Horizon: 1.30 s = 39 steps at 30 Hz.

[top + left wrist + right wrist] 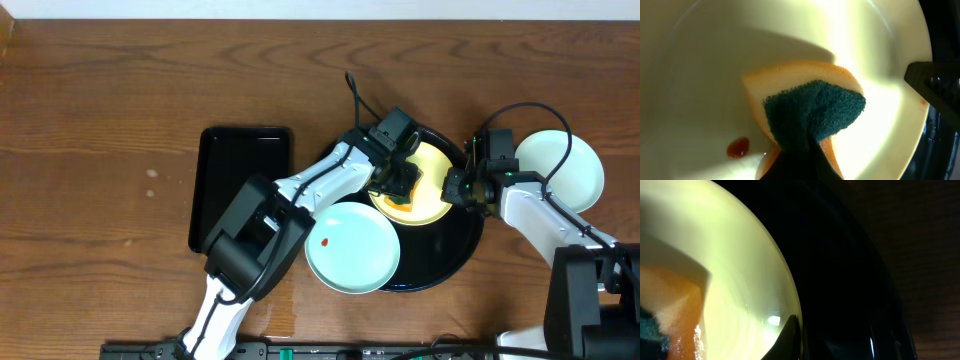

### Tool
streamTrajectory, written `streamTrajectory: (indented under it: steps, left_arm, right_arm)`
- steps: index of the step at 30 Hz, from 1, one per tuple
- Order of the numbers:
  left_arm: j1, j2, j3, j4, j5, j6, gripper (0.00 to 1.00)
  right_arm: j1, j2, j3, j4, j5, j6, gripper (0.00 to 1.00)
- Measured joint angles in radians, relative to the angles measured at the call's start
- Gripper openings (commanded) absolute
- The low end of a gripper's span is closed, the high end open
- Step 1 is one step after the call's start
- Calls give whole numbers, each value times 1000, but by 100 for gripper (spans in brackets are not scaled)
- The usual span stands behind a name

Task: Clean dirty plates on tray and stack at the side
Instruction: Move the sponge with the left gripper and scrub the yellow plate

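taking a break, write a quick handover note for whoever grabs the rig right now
left gripper: shut on the sponge, pressed onto the yellow plate.
right gripper: shut at that plate's right rim, apparently steadying it.
yellow plate lies on the round tray; a red spot is on it beside the sponge.
specked mint plate overlaps the tray's left rim, not yet wiped.
other mint plate sits on the table right of the tray, no speck visible: looks done.
left to do: finish yellow, wipe the specked one, stack both at the side.
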Motion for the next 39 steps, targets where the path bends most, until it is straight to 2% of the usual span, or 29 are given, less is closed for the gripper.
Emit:
streamTrajectory:
  steps: [6, 15, 21, 33, 39]
  left_arm:
    - [-5, 2, 5, -17, -73, 5, 8]
    - [-18, 2, 21, -39, -425, 131, 8]
    - [-37, 2, 21, -42, -594, 201, 8]
    - [-19, -3, 130, -148, -788, 210, 8]
    - [6, -37, 135, -186, -833, 206, 7]
  right_arm:
    - [0, 0, 0, -1, 0, 0, 1]
    - [0, 0, 2, -16, -8, 0, 1]
    - [7, 0, 4, -22, -37, 0, 1]
    - [9, 0, 11, -41, -55, 0, 1]
    - [9, 0, 13, -47, -25, -23, 1]
